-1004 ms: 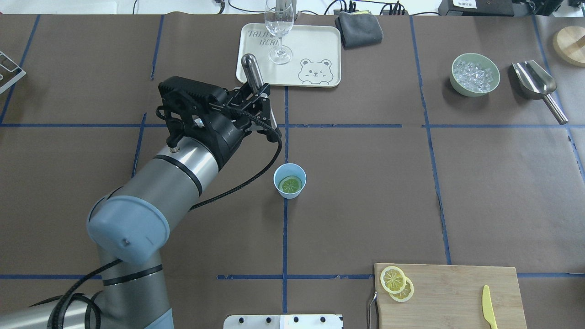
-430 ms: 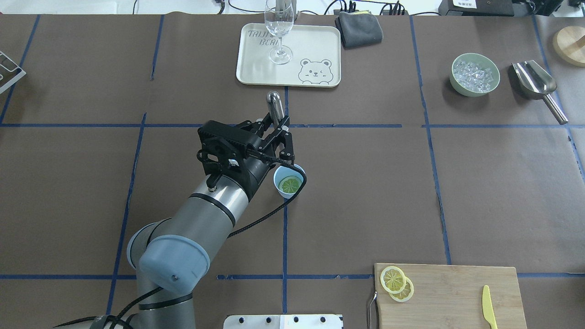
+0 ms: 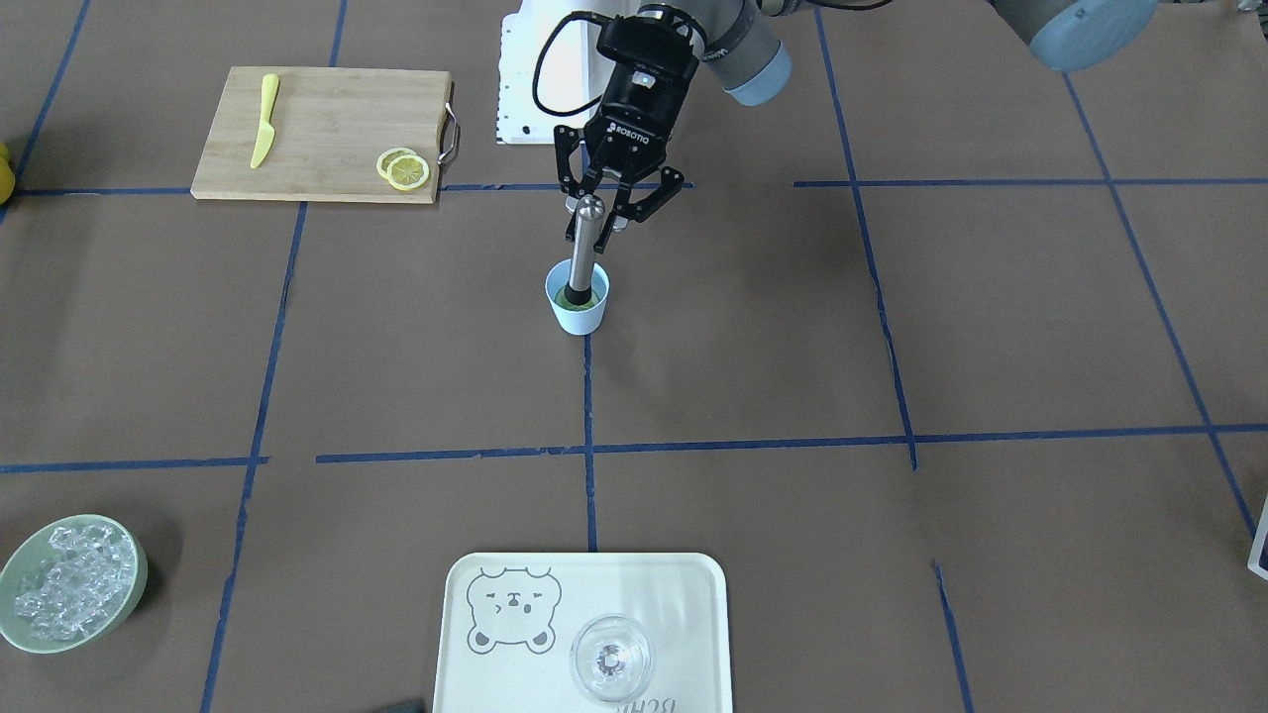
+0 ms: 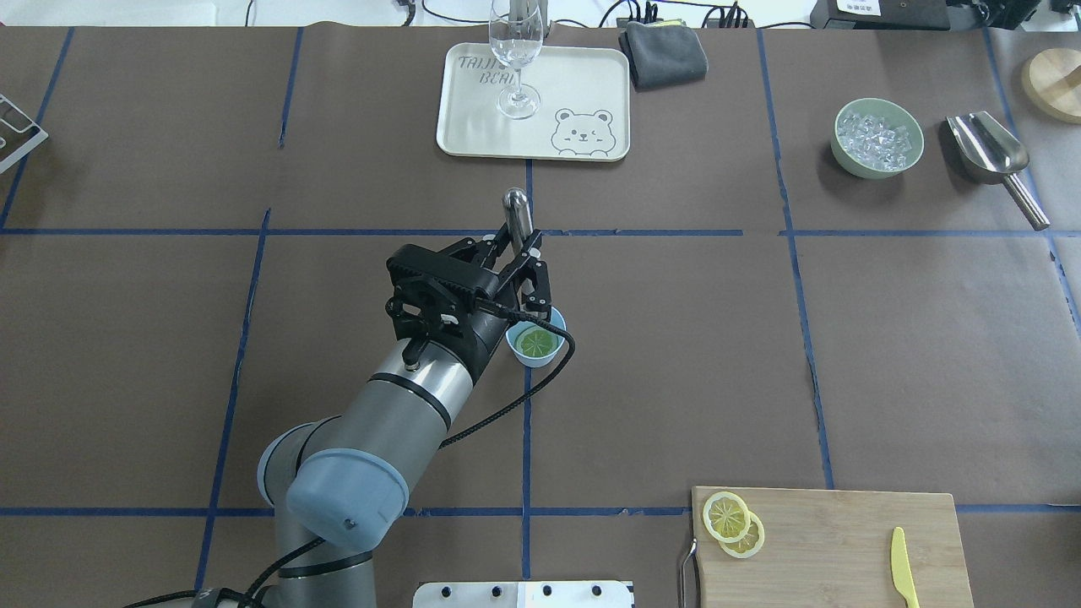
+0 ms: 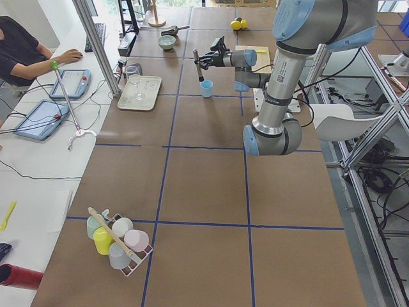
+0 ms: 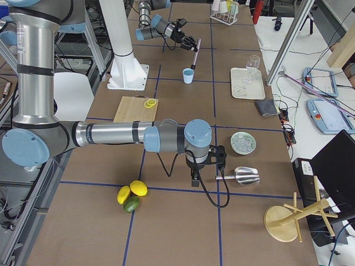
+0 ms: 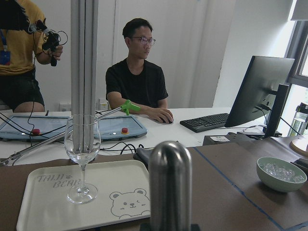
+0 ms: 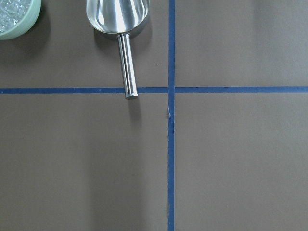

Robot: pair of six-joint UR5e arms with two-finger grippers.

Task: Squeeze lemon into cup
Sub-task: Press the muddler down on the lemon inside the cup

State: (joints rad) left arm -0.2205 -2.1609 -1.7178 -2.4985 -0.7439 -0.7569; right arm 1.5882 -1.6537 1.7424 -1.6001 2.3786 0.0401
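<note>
Well outstretched, left claw point(image 3: 606, 210) clamps the steel muddler point(image 3: 584, 253) just above the cup point(image 3: 578, 317).

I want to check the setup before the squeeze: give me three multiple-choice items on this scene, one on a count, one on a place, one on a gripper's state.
1. How many lemon slices lie on the cutting board? A one; B two; C four.
2. Where is the lemon to be squeezed? A in the cup; B held by the left gripper; C on the cutting board.
3. The left gripper is: A open and empty; B shut on a lemon slice; C shut on the steel muddler.
Answers: 1 B, two overlapping slices lie at the board's corner. 2 A, the overhead view shows it lying in the cup. 3 C, it clamps the muddler's shaft.
</note>
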